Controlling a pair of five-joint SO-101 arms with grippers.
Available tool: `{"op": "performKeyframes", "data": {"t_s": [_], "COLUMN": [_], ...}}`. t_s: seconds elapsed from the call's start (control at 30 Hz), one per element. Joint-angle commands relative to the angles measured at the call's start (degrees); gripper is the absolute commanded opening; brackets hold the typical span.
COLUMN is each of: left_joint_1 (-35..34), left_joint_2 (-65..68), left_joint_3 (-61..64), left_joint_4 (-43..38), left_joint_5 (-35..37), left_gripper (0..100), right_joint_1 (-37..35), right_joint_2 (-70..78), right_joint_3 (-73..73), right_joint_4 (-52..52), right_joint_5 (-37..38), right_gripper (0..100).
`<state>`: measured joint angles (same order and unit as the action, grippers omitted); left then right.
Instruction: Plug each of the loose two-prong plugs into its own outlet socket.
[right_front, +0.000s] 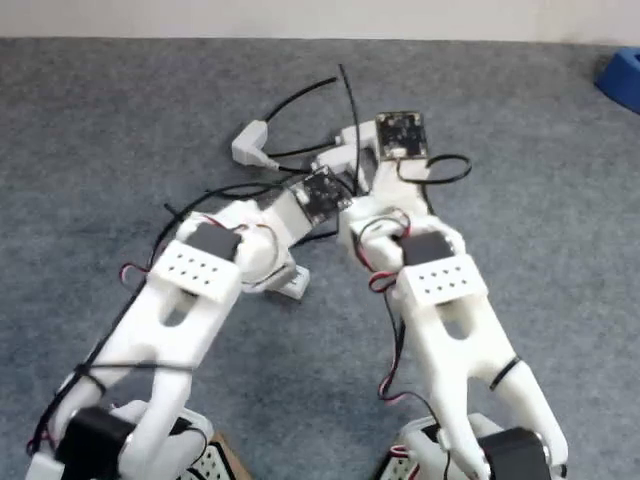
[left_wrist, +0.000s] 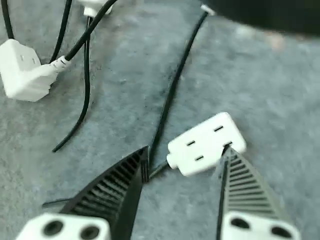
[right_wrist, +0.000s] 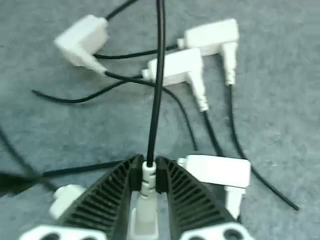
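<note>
My left gripper (left_wrist: 186, 150) is open low over the grey carpet. A white outlet socket block (left_wrist: 207, 145) with two pairs of slots lies between its fingers, touching one fingertip (left_wrist: 227, 152). Another white socket (left_wrist: 22, 70) lies farther off on its black cord. My right gripper (right_wrist: 147, 162) is shut on the cord end of a white plug (right_wrist: 144, 192); its black cable (right_wrist: 157, 75) runs straight away from the jaws and its prongs are hidden. Beyond lie three white sockets, each with a plug already in it. Another white piece (right_wrist: 215, 170) rests beside the right fingers.
Black cords (right_front: 300, 95) loop and cross over the carpet between the pieces. In the high view both arms (right_front: 190, 280) (right_front: 450, 300) lean in close together over the cluster, with a white socket (right_front: 250, 140) just beyond them. A blue object (right_front: 622, 75) sits at the far right edge.
</note>
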<state>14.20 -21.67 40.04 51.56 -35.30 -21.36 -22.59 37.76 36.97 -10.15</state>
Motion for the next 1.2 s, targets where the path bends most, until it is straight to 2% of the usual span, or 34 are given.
{"op": "performKeyframes", "data": {"t_s": [0.0, 0.13, 0.27, 0.4, 0.6, 0.8, 1.0, 1.17], "left_joint_1": [-3.0, -10.3, -14.3, -15.2, -12.2, -11.4, -11.2, -11.2], "left_joint_2": [-8.2, -12.4, -14.5, -14.8, -14.8, -14.8, -14.5, -14.4], "left_joint_3": [-0.3, 0.0, 0.1, 2.0, 3.5, 3.1, 3.5, 3.6], "left_joint_4": [-1.7, -11.3, -12.8, -12.8, -13.0, -13.3, -16.8, -18.6], "left_joint_5": [6.6, 18.8, 21.7, 26.8, 27.0, 27.0, 28.8, 29.9], "left_gripper": [23, 25, 39, 52, 52, 52, 52, 52], "right_joint_1": [2.9, 2.2, -0.4, -2.8, -5.4, -6.5, -9.2, -9.4], "right_joint_2": [0.6, 0.8, 1.0, 1.2, 13.5, 29.8, 36.1, 37.8], "right_joint_3": [-4.2, -4.3, -9.3, -17.1, -32.7, -54.6, -71.9, -78.0], "right_joint_4": [-1.8, -0.2, 9.7, 14.8, 20.9, 31.9, 43.6, 51.0], "right_joint_5": [-3.6, -5.0, -7.4, -7.6, -7.9, -13.0, -15.6, -15.7], "right_gripper": [0.6, 0.6, 0.6, 0.6, 0.6, 0.6, 0.6, 0.6]}}
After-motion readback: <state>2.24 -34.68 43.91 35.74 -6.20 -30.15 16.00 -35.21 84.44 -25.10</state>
